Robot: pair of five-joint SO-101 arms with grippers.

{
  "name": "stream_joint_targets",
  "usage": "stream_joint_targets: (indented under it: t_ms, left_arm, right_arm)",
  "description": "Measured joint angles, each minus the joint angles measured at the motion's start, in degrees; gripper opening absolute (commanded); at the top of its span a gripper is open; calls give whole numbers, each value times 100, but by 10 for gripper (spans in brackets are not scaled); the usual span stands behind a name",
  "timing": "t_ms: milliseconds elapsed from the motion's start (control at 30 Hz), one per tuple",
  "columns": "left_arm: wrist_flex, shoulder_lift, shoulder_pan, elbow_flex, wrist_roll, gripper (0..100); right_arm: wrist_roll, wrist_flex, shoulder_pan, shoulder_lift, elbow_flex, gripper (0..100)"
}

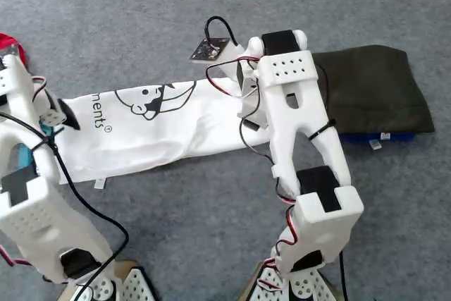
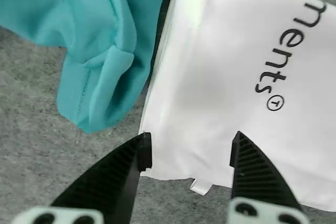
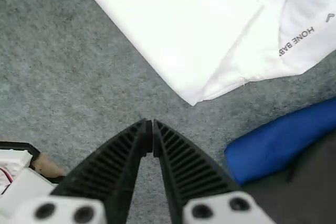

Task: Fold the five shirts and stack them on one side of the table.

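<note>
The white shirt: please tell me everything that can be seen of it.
The white shirt is smooth cloth with black print, letters and a cartoon drawing. It is folded into a long strip and lies flat, slanted, on the grey table. A small tag sticks out at one edge. The open left gripper is over one end, where a teal shirt lies beside it.

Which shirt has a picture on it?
The white shirt, lying long across the middle. It has black letters and a drawing; the dark green shirt, blue shirt and teal shirt look plain.
</note>
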Motion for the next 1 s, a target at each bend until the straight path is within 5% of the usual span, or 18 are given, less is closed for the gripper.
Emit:
stream_joint_targets:
  t_ms: [600, 900, 1000]
  left_arm:
    - [-220, 1609, -492, -158, -1037, 259]
    - [-220, 2013, -255, -308, -1046, 23]
    - [-211, 2013, 9, -325, -1046, 29]
  right_arm:
    - [-1073, 0, -387, -9, 360, 15]
    - [-1134, 0, -457, -9, 360, 15]
    - [-1134, 0, -448, -97, 360, 15]
